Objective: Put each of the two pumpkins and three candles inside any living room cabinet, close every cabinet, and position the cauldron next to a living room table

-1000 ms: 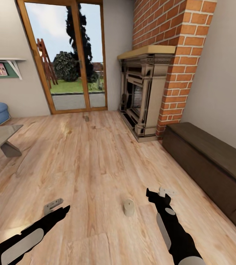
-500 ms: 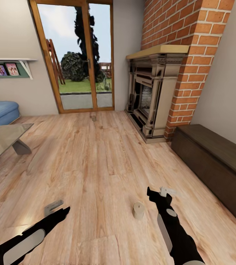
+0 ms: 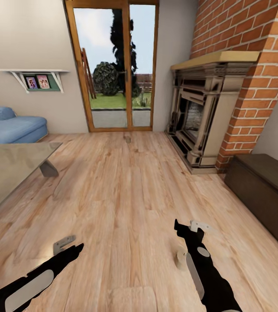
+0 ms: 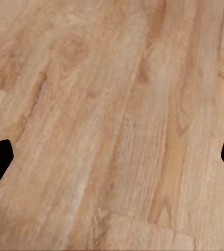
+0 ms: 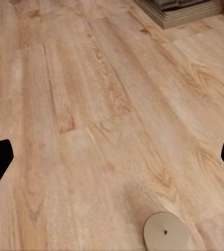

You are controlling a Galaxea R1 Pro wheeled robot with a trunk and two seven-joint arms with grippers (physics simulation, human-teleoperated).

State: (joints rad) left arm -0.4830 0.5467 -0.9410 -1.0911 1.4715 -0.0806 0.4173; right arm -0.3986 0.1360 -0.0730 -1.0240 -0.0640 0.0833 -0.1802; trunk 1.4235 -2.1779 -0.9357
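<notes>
This is a home living room. A carved fireplace point(image 3: 204, 119) sits in a red brick chimney point(image 3: 251, 47) on the right, with a long low dark wood cabinet point(image 3: 264, 190) beside it. A blue sofa point(image 3: 9, 125) stands at the left near a low grey coffee table point(image 3: 9, 167). A wall shelf point(image 3: 35, 76) carries framed photos, and wood-framed glass doors point(image 3: 117, 69) look out on a garden (lawn, shrubs). Light wood planks cover the floor point(image 3: 126, 195).
</notes>
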